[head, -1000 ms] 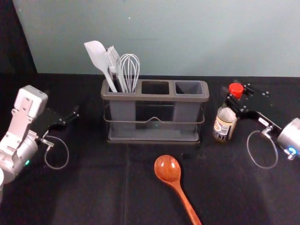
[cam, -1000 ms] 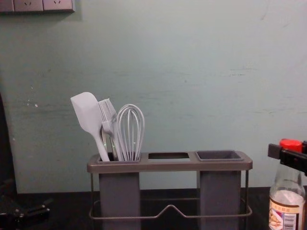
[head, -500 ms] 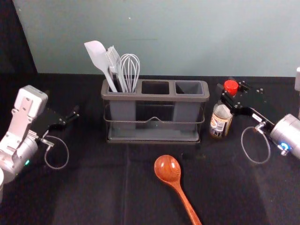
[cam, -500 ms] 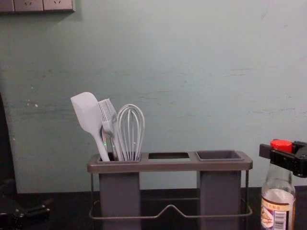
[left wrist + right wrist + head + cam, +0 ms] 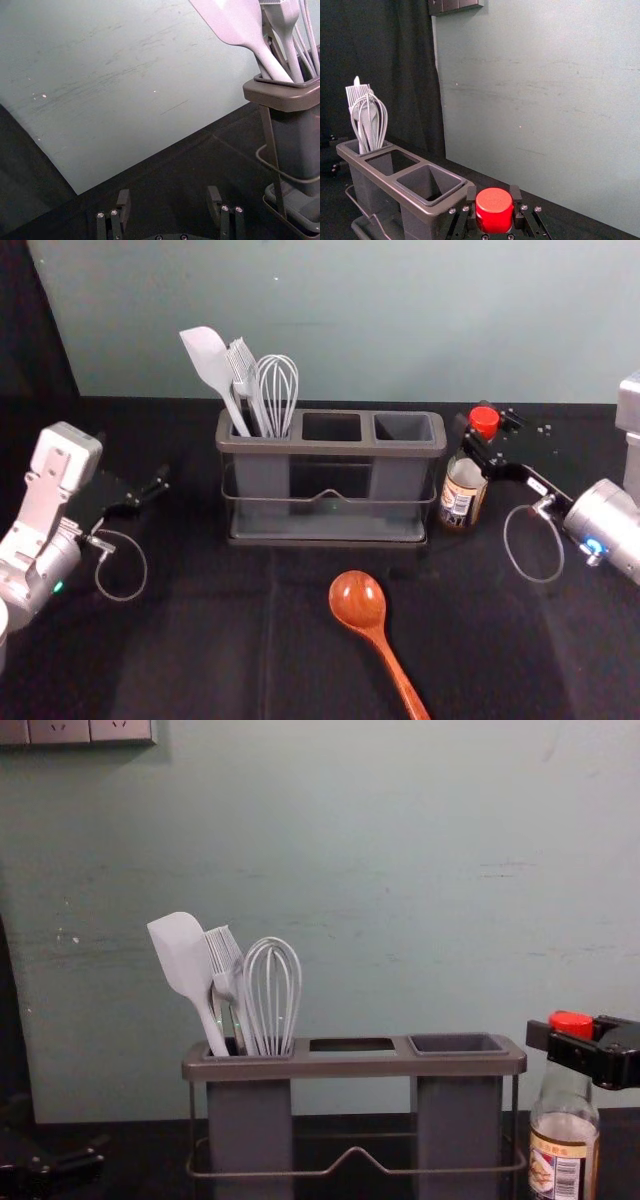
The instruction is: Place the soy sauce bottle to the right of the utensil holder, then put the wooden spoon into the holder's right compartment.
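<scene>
Right hand [image 5: 480,425] clamped on soy sauce bottle [image 5: 462,494], now nearer holder [image 5: 330,449], left hand [image 5: 136,464] spread, left of it

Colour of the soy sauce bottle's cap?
Red cap; shows best in the right wrist view.

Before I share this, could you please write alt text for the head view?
The right hand grips a red-capped soy sauce bottle right of a utensil holder. White utensils stand in its left compartment, a wooden spoon lies in front, and the left hand is at left.

Bottle [image 5: 461,502] just right of utensil holder [image 5: 330,448]; spoon [image 5: 360,602] before holder; whisk [image 5: 277,380] in left compartment [image 5: 262,478].
</scene>
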Robot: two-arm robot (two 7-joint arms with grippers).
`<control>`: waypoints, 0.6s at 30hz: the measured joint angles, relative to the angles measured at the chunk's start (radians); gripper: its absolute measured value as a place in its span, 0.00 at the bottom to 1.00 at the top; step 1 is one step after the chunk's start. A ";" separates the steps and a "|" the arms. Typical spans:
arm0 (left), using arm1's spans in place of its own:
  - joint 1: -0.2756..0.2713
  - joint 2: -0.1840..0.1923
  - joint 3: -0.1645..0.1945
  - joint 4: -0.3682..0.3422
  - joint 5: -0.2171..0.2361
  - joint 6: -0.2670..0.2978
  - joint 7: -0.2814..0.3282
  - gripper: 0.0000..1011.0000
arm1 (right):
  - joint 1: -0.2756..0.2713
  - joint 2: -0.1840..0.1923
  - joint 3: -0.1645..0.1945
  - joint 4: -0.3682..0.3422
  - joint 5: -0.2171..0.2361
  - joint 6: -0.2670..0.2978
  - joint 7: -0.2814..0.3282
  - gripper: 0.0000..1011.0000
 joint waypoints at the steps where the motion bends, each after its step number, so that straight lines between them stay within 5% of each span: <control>1: 0.000 0.000 0.000 0.000 0.000 0.000 0.000 0.99 | 0.001 -0.001 0.000 0.001 0.000 0.000 0.000 0.39; 18: 0.000 0.000 0.000 0.000 0.000 0.000 0.000 0.99 | 0.004 -0.013 -0.003 0.016 -0.009 -0.005 0.000 0.41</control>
